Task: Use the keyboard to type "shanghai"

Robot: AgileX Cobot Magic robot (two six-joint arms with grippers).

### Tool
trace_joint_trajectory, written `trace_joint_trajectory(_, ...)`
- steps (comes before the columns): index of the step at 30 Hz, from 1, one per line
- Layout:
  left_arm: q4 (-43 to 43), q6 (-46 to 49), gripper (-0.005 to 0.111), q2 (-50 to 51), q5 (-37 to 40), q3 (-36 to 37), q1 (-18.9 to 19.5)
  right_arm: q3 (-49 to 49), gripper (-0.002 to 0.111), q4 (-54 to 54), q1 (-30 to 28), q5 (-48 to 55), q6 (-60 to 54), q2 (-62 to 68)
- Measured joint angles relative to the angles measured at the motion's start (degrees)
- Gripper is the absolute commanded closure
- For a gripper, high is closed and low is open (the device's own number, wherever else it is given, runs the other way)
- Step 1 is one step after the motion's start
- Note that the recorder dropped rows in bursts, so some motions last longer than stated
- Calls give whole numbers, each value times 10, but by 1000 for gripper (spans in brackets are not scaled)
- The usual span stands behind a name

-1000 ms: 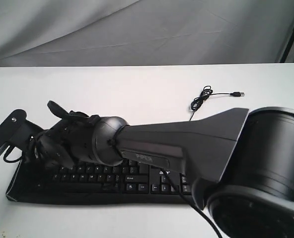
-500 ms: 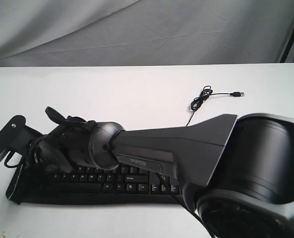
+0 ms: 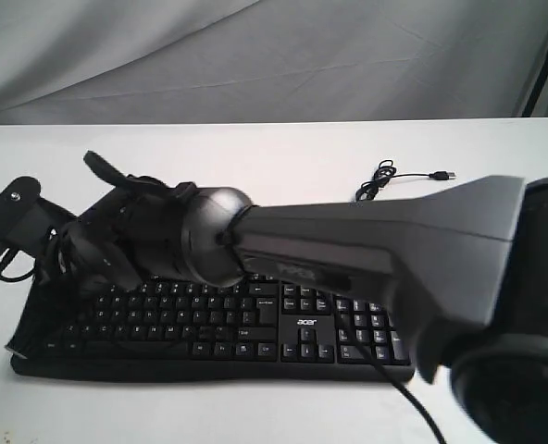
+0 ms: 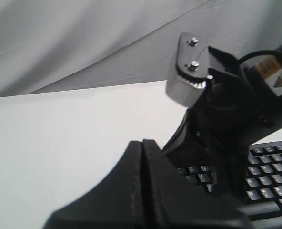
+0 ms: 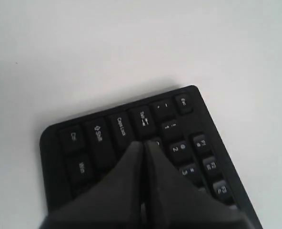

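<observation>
Before me the wide black plastic keyboard (image 3: 255, 338) lay flat on the white table (image 3: 255, 157), keys up with small white legends, number pad at the right, white acer logo (image 3: 308, 322) above the arrow keys. Its thin black cable (image 3: 376, 183) lay loosely coiled beyond it, the plug loose.

I'm seeing a plain white worktop (image 3: 255, 153) carrying the black keyboard (image 3: 255, 326) flat on its near side. Beyond the keyboard, its thin cable (image 3: 376, 183) is lying loosely coiled, the USB plug (image 3: 448, 175) resting on bare surface.

Exterior view looks down across the table (image 3: 255, 157); close wrist views share the keyboard (image 5: 107, 129).
</observation>
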Motion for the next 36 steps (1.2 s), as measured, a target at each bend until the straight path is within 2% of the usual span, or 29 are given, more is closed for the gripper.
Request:
trace_joint_trajectory(8,0,0,107,0,0,0,0,218,108,2,-24,-87,43,-103)
trace_joint_trajectory(12,0,0,107,0,0,0,0,284,108,9,-34,-135,51,-116)
trace_joint_trajectory(36,0,0,107,0,0,0,0,298,108,25,-34,-181,49,-86)
